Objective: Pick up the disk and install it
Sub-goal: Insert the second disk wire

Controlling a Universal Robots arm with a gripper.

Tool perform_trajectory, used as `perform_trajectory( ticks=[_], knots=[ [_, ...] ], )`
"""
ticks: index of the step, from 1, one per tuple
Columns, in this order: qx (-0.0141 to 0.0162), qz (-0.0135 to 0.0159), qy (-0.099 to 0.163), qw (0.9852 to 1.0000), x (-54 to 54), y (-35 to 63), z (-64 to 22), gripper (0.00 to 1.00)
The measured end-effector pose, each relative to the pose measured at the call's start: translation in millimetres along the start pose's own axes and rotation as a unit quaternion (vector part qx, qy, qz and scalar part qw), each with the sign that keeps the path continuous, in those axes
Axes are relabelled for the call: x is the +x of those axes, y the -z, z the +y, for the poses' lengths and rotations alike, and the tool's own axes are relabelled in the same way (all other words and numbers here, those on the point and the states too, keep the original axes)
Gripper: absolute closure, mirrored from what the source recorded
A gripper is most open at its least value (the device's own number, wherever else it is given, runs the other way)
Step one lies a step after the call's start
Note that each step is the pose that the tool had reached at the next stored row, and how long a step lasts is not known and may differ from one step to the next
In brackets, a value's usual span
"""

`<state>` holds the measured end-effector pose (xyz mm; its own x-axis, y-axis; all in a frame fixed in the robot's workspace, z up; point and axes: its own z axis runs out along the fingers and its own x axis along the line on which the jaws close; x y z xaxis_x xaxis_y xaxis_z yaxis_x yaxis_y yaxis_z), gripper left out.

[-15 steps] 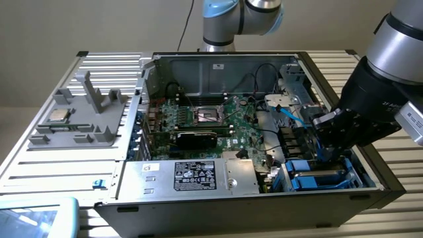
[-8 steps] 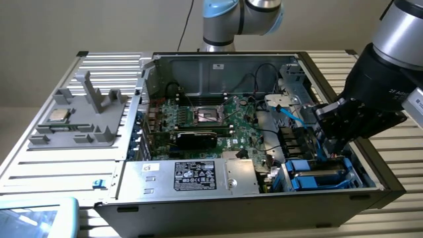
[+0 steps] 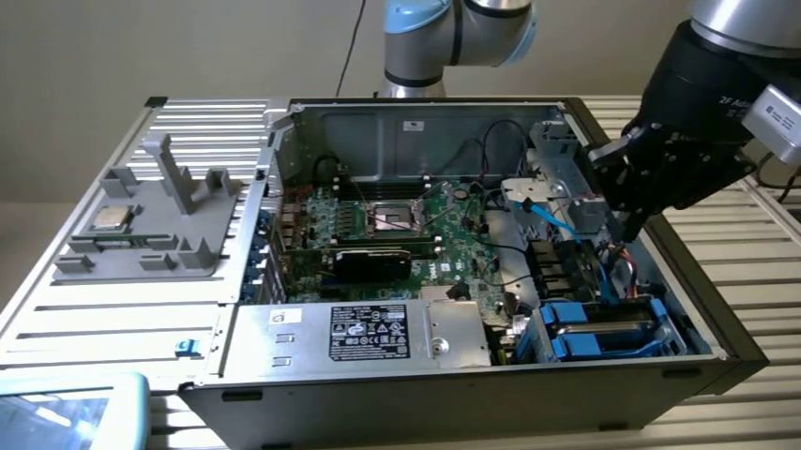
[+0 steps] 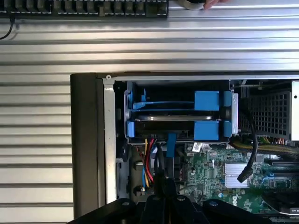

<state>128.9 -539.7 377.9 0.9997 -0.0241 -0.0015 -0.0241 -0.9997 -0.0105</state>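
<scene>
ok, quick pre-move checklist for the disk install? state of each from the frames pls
1. Gripper shut: ok, fingers closed, nothing visible between them.
2. Gripper position: ok, above the open computer case, over its side on the exterior view's right, just up from the drive cage.
3. Disk in the cage: ok, lying in its blue carrier in one slot.
4. Disk fully seated and latched: cannot tell.
5. Other cage slot: blue carrier in it; whether it holds a drive, cannot tell.
6. Cables near the cage: not ok, red, yellow and blue wires run right beside it.
</scene>
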Motion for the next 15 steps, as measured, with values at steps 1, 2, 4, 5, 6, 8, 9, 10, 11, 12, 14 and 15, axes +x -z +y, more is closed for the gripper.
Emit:
perform_trajectory(
  ticks=[1, 2, 4, 5, 6, 8, 9, 10, 11, 12, 14, 15],
  knots=[
    [-0.0003, 0.0, 0.0, 1.0, -1.3, 2.2, -2.5, 0.89],
    [-0.0004, 0.0, 0.0, 1.0, -3.5, 4.4, -3.6, 0.89],
    [-0.0004, 0.0, 0.0, 1.0, -8.9, 8.9, -4.3, 0.89],
    [-0.0004, 0.0, 0.0, 1.0, -11.6, 10.9, -4.3, 0.89],
    [-0.0003, 0.0, 0.0, 1.0, -14.1, 12.6, -4.4, 0.89],
    [-0.0003, 0.0011, 0.0, 1.0, -17.5, 13.2, -4.5, 0.89],
    [-0.0003, 0.0011, 0.0, 1.0, -17.6, 13.2, -4.6, 0.89],
    [-0.0004, 0.0011, 0.0, 1.0, -17.6, 13.2, -4.6, 0.89],
    [-0.0003, 0.0011, 0.0, 1.0, -17.6, 13.2, -4.6, 0.89],
    [-0.0004, 0.0011, 0.0, 1.0, -17.6, 13.3, -4.6, 0.89],
    [-0.0004, 0.0011, 0.0, 1.0, -17.6, 13.3, -4.6, 0.89],
    [-0.0004, 0.0011, 0.0, 1.0, -17.6, 13.3, -4.6, 0.89]
  ],
)
